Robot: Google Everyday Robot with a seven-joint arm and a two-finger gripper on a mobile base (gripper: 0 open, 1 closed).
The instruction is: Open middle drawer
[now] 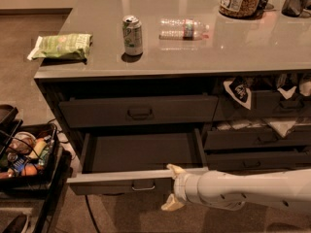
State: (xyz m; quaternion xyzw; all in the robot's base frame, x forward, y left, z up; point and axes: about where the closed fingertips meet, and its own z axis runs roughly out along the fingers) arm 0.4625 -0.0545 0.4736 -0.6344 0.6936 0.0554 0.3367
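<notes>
One wide, dark-grey middle drawer (121, 175) stood pulled out beneath the glossy grey counter (194, 57), its shadowed inside hard to read, with the white two-finger gripper (171, 188) spread open, gripping nothing, below that counter's front.

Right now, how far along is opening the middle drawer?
Done: the middle drawer stands pulled well out, its inside exposed. In hand: the gripper is at the drawer front, just right of the pull handle, fingers spread. Left: probably closing the fingers on the drawer front.
</notes>
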